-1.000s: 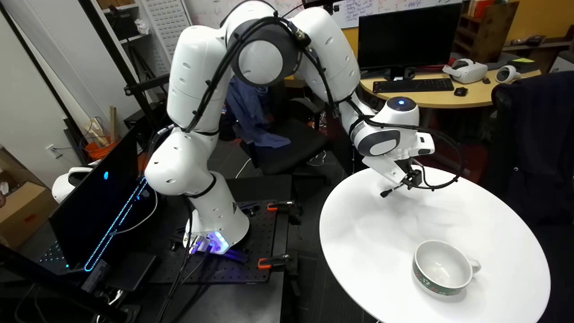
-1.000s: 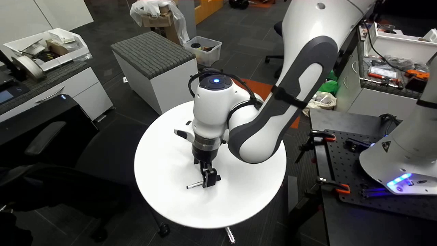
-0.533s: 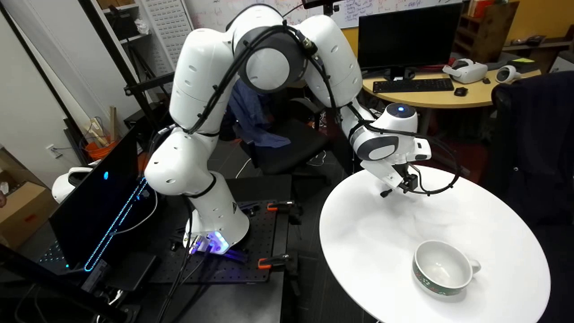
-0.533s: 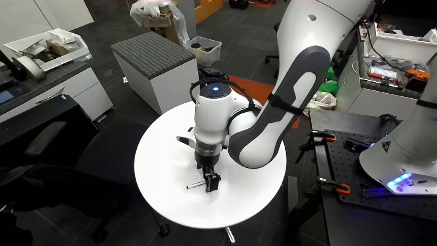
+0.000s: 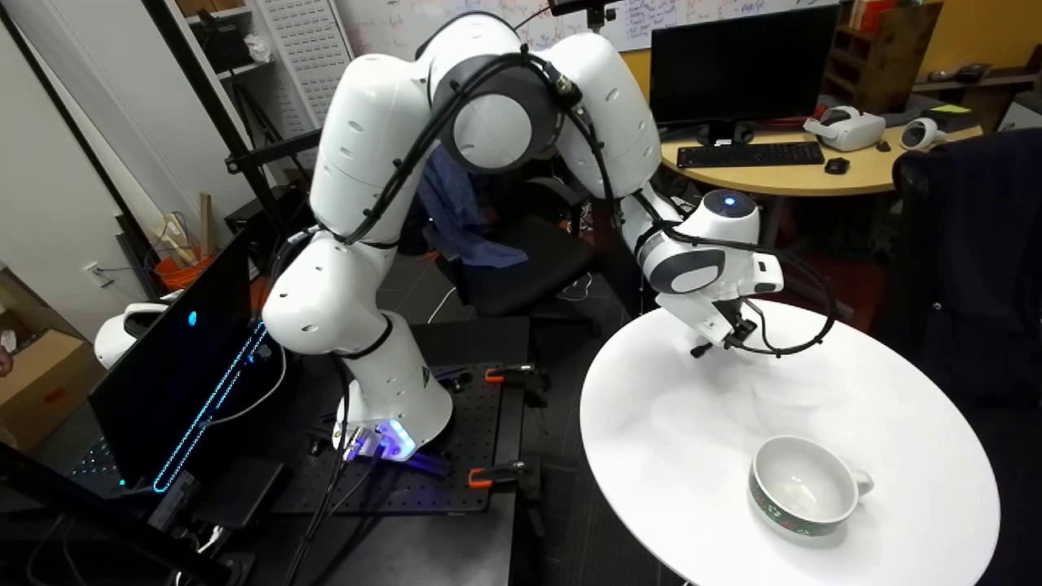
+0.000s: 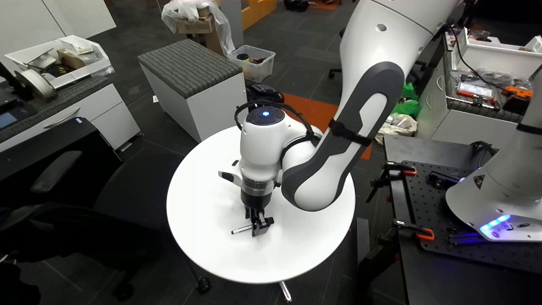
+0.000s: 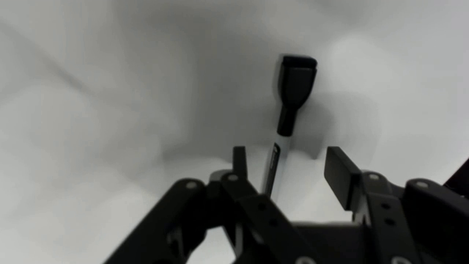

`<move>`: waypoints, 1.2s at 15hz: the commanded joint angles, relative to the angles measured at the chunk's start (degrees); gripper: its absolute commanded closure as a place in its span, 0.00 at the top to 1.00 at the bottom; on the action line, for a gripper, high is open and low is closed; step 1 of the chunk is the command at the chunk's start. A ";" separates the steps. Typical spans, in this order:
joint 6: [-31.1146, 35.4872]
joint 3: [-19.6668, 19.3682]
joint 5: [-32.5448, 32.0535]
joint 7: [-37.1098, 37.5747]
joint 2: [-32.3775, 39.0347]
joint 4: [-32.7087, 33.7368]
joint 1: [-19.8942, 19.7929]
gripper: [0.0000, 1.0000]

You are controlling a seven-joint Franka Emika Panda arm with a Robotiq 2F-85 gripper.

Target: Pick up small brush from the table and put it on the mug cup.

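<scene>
The small brush lies on the white round table (image 5: 676, 431). In the wrist view the brush (image 7: 287, 121) has a flat black head, a black neck and a pale handle with a dark label. My gripper (image 7: 286, 161) points down at it, with its fingers (image 7: 339, 176) apart on either side of the handle; the handle is nearer the left finger, with a gap to each. In an exterior view the pale handle end (image 6: 241, 229) sticks out beside the gripper (image 6: 261, 228). The white mug cup (image 5: 802, 468) with a green patterned band stands upright; the arm hides it in an exterior view.
A black office chair (image 6: 139, 190) stands by the table edge. A wooden desk (image 5: 773, 179) with monitor and keyboard is behind. The robot's base sits on a black bench (image 6: 440, 203) with clamps.
Over the last second the arm has come down, lowering my gripper closer to the table around the brush. In the last half second it has barely moved. The brush and mug have not moved.
</scene>
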 commanded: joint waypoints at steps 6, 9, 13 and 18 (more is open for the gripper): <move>-1.54 0.05 -0.38 0.85 1.26 2.45 0.50 0.49; -2.26 -0.09 -0.41 0.98 1.72 3.22 0.74 0.48; -3.18 -0.31 -0.49 1.13 2.24 4.17 1.06 0.08; -3.27 -0.53 -0.62 1.20 2.38 4.46 1.26 0.03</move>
